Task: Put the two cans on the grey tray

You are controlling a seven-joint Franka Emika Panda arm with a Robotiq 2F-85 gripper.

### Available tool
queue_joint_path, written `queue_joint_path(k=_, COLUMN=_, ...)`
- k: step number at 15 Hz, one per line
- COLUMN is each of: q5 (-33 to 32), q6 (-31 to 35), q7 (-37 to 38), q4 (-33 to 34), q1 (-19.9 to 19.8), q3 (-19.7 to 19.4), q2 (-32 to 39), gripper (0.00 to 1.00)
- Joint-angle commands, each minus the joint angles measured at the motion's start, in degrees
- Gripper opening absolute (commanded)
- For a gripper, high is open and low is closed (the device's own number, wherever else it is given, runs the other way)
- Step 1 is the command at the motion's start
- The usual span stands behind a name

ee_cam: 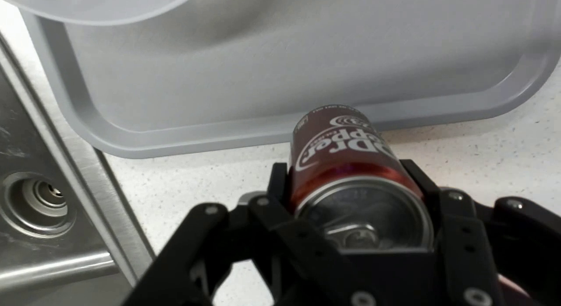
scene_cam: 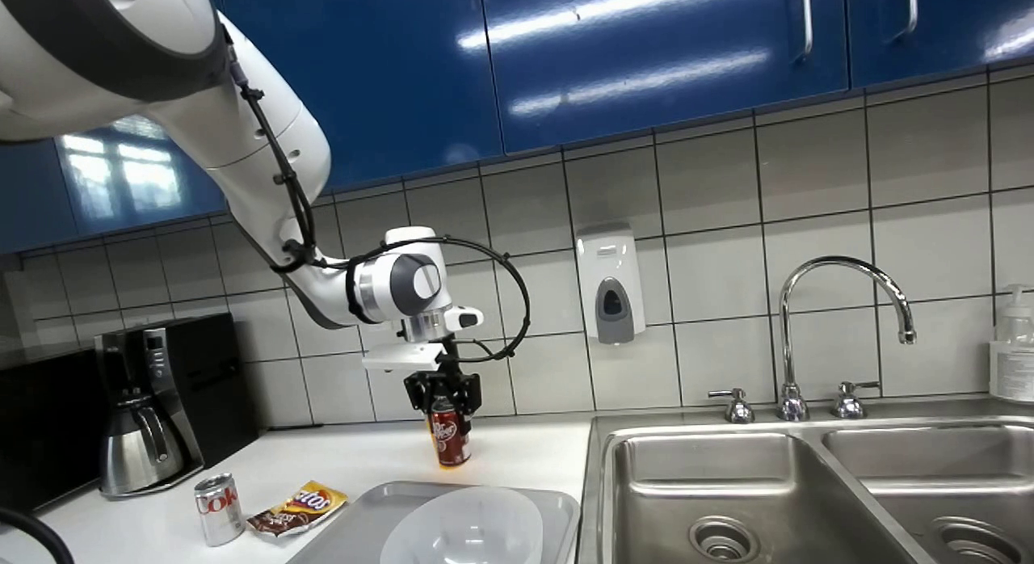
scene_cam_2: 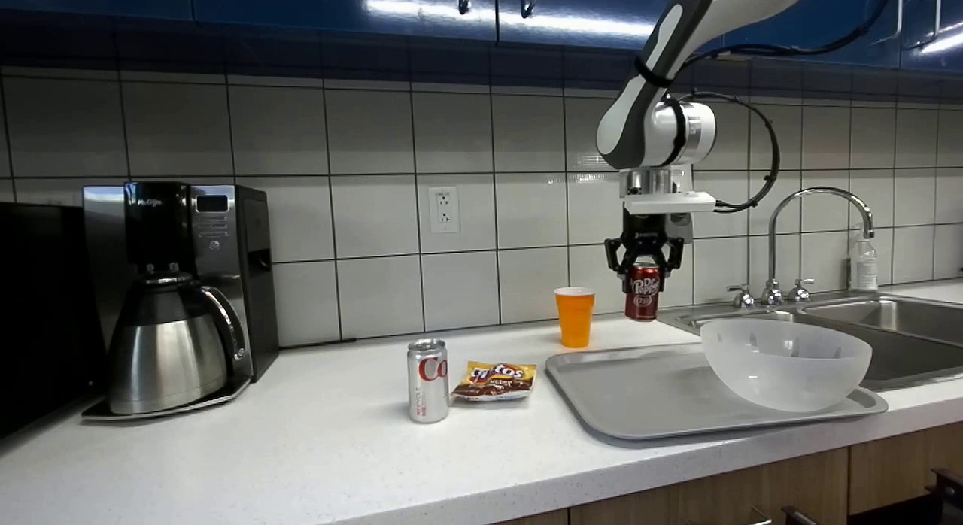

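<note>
A dark red Dr Pepper can (scene_cam_2: 642,305) hangs upright above the counter, just behind the tray. My gripper (scene_cam_2: 644,281) is shut on it, with a finger against each side near the top. In the wrist view the can (ee_cam: 342,141) overlaps the back rim of the grey tray (ee_cam: 263,84), and its silvery lid faces the camera. The other can, a silver Diet Coke (scene_cam_2: 427,382), stands upright on the counter to the left of the tray; this can (scene_cam: 218,511) also shows at lower left in an exterior view.
A translucent bowl (scene_cam_2: 782,363) occupies the tray's right part. An orange cup (scene_cam_2: 575,318) stands behind the tray, and a Fritos bag (scene_cam_2: 495,382) lies between tray and silver can. A coffee maker (scene_cam_2: 169,307) is at far left. The sink (scene_cam: 711,499) with its faucet (scene_cam: 792,338) adjoins on the right.
</note>
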Motion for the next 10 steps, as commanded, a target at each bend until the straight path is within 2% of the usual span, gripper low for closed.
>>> queue_joint_path(k=1, q5=0.5, q6=2.6, q7=-2.2, q4=-4.9, q1=0.5, q3=1.8, q2=-4.0, gripper=0.39)
queue_joint_path(k=10, q5=1.1, q6=5.4, q7=-5.8, q4=-8.4, q1=2.2, q3=5.5, q2=-3.2, gripper=0.39)
